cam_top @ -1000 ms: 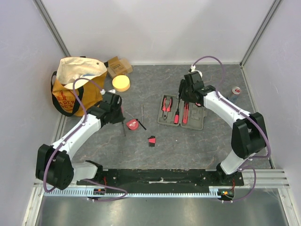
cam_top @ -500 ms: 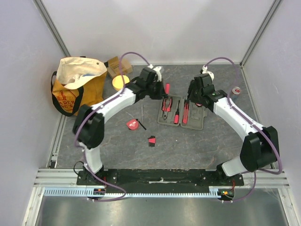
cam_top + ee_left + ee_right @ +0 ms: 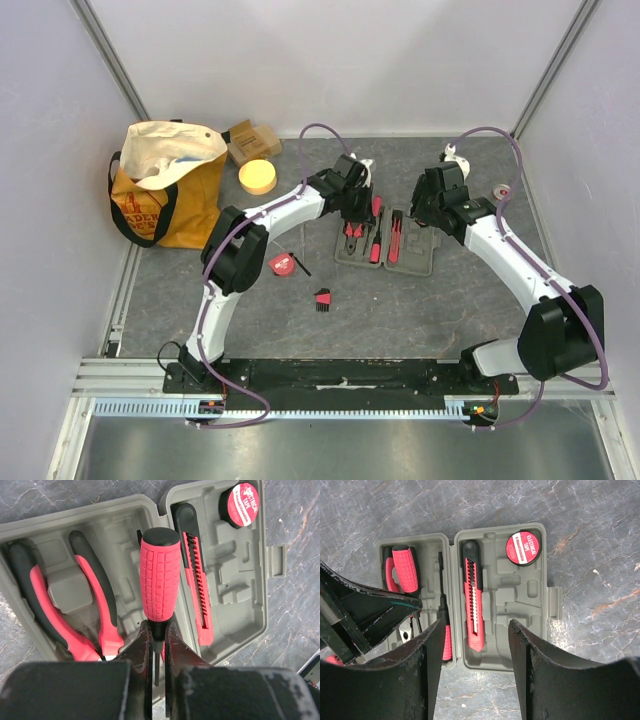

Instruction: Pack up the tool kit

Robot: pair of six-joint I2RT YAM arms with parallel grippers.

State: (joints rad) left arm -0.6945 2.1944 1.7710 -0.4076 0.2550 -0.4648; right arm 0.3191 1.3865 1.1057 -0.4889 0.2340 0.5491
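The left pincer (image 3: 157,650) clamps the shaft of the red screwdriver (image 3: 160,575) above the open case (image 3: 235,595) on the worktop (image 3: 400,310), the right pincer (image 3: 476,625) hangs open and empty over it, and with pliers (image 3: 45,600), knife (image 3: 197,580) and tape (image 3: 241,502) slotted but hex keys (image 3: 323,298) and tape measure (image 3: 282,264) outside, packing looks roughly half done.

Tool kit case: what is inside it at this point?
Pliers, a utility knife, a tape roll and one screwdriver lie in the case. The left gripper, shut on a second screwdriver, hides part of the pliers' side.

Red screwdriver (image 3: 159,582) between fingers (image 3: 141,649), seemingly above case (image 3: 236,582)
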